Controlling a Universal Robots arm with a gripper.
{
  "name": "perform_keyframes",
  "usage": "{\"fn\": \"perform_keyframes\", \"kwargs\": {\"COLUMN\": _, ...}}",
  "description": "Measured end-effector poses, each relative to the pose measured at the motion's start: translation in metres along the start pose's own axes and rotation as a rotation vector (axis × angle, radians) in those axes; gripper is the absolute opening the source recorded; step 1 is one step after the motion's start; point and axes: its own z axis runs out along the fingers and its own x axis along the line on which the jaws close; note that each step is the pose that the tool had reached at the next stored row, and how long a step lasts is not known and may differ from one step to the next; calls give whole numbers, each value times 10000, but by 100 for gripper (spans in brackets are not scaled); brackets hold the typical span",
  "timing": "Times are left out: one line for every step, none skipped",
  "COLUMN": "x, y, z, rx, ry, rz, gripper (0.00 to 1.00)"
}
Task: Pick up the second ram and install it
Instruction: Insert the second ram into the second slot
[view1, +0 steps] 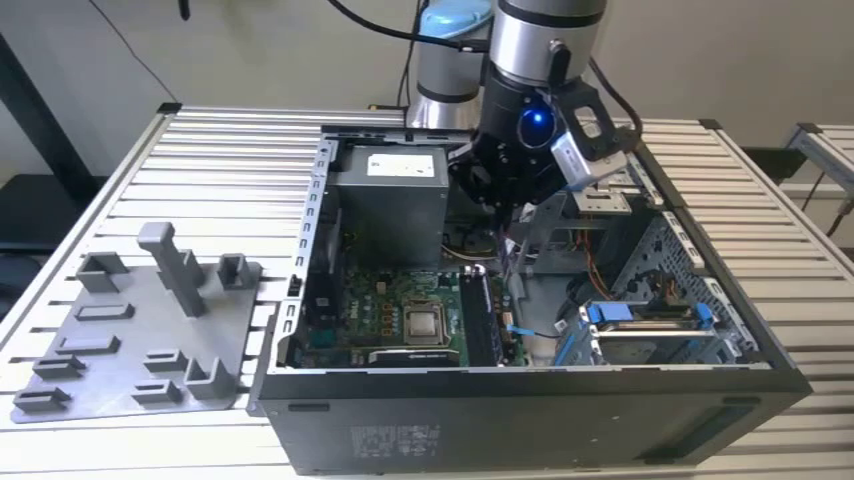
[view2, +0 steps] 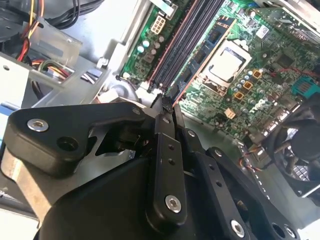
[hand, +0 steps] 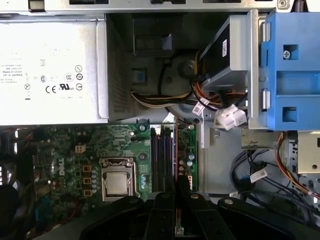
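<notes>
Gripper (view1: 505, 235) is down inside the case (view1: 534, 385), centre of the exterior view, just above the slot row. In the second wrist view its tip (view2: 166, 100) sits right at the end of the slots; contact can't be confirmed.

Jaws: nearly shut, pinching the stick.

Ram (view2: 207, 47): one chip-side stick is held in the gripper's fingers, above the slots. In the exterior view it hangs from the fingertips above the dark strip (view1: 477, 318) right of the socket, lower centre. I take this as the second ram. It isn't latched yet.

Judgement on the step: this is lining up over the slot, before seating.
- Keep the push straight down along the slot plane.
- Load both ends evenly; a push at one end only risks a tilted stick and an unlatched clip.
- Watch the cables hanging near the arm.

Farther back: PSU (view1: 387, 190), upper centre. Blue clips (view1: 641, 313) are at right. The grey tray (view1: 134, 340) sits well apart at far left, with no stick on it.
</notes>
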Motion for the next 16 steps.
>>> {"fn": "perform_keyframes", "kwargs": {"x": 0, "y": 0, "z": 7, "rx": 1, "ry": 0, "rz": 0, "gripper": 14}}
{"fn": "perform_keyframes", "kwargs": {"x": 0, "y": 0, "z": 15, "rx": 1, "ry": 0, "rz": -1, "gripper": 14}}
{"fn": "perform_keyframes", "kwargs": {"x": 0, "y": 0, "z": 22, "rx": 0, "ry": 0, "rz": 0, "gripper": 14}}
{"fn": "perform_keyframes", "kwargs": {"x": 0, "y": -1, "z": 30, "rx": 0, "ry": 0, "rz": -1, "gripper": 14}}
{"fn": "perform_keyframes", "kwargs": {"x": 1, "y": -1, "z": 36, "rx": 1, "ry": 0, "rz": -1, "gripper": 14}}
{"fn": "perform_keyframes", "kwargs": {"x": 1, "y": -1, "z": 43, "rx": 1, "ry": 0, "rz": -1, "gripper": 14}}
{"fn": "perform_keyframes", "kwargs": {"x": 1, "y": -1, "z": 51, "rx": 0, "ry": 0, "rz": 0, "gripper": 14}}
{"fn": "perform_keyframes", "kwargs": {"x": 1, "y": -1, "z": 57, "rx": 0, "ry": 0, "rz": 0, "gripper": 14}}
{"fn": "perform_keyframes", "kwargs": {"x": 1, "y": -1, "z": 63, "rx": 0, "ry": 0, "rz": -1, "gripper": 14}}
{"fn": "perform_keyframes", "kwargs": {"x": 1, "y": -1, "z": 69, "rx": 0, "ry": 0, "rz": -1, "gripper": 14}}
{"fn": "perform_keyframes", "kwargs": {"x": 2, "y": -1, "z": 75, "rx": 1, "ry": 0, "rz": -1, "gripper": 14}}
{"fn": "perform_keyframes", "kwargs": {"x": 2, "y": -1, "z": 80, "rx": 1, "ry": 0, "rz": 0, "gripper": 14}}
{"fn": "perform_keyframes", "kwargs": {"x": 2, "y": -1, "z": 85, "rx": 1, "ry": 0, "rz": -1, "gripper": 14}}
{"fn": "perform_keyframes", "kwargs": {"x": 2, "y": -1, "z": 91, "rx": 0, "ry": 0, "rz": -1, "gripper": 14}}
{"fn": "perform_keyframes", "kwargs": {"x": 2, "y": -2, "z": 96, "rx": 0, "ry": 0, "rz": -1, "gripper": 14}}
{"fn": "perform_keyframes", "kwargs": {"x": 2, "y": -2, "z": 100, "rx": 1, "ry": 1, "rz": -1, "gripper": 14}}
